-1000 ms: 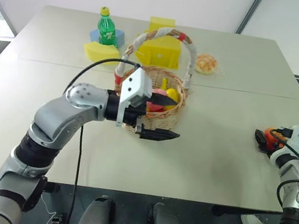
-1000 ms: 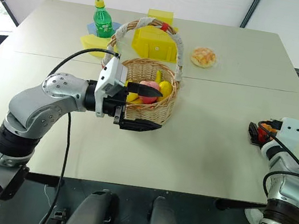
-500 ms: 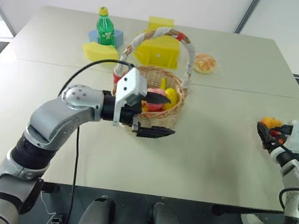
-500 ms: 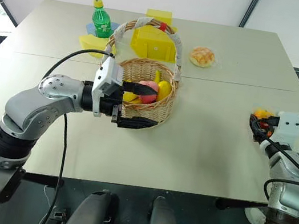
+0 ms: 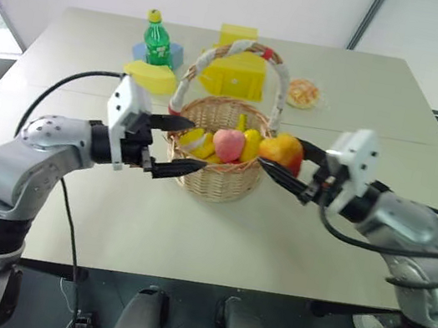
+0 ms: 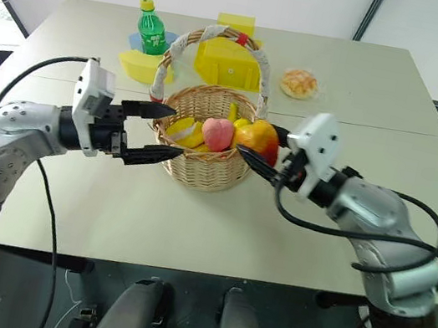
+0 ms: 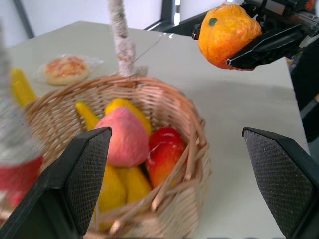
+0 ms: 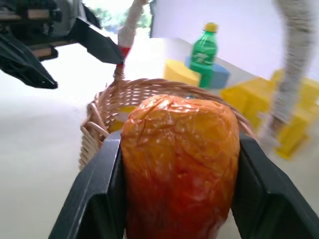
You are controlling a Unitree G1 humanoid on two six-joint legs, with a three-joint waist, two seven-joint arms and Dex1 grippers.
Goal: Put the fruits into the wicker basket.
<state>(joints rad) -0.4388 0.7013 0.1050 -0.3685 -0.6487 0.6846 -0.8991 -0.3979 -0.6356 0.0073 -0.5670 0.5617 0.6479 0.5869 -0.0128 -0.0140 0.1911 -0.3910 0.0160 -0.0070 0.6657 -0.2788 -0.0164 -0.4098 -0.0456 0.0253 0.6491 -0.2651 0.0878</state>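
Holding the orange-red fruit (image 5: 281, 150) in the right gripper (image 5: 286, 160) at the wicker basket's (image 5: 214, 182) three o'clock, left gripper (image 5: 178, 147) wide at nine.

- Looks like a robotics lab or test room, not a home.
- Two plain pale desks (image 5: 358, 95) pushed together, bare white walls behind, a dark post (image 5: 365, 20) running up the back.
- Props laid out as for a trial: toy fruits in a wicker basket (image 5: 215, 176), yellow foam blocks (image 5: 237, 72), a green bottle (image 5: 157, 41).
- Possibly a window at the far left edge; hard to tell.
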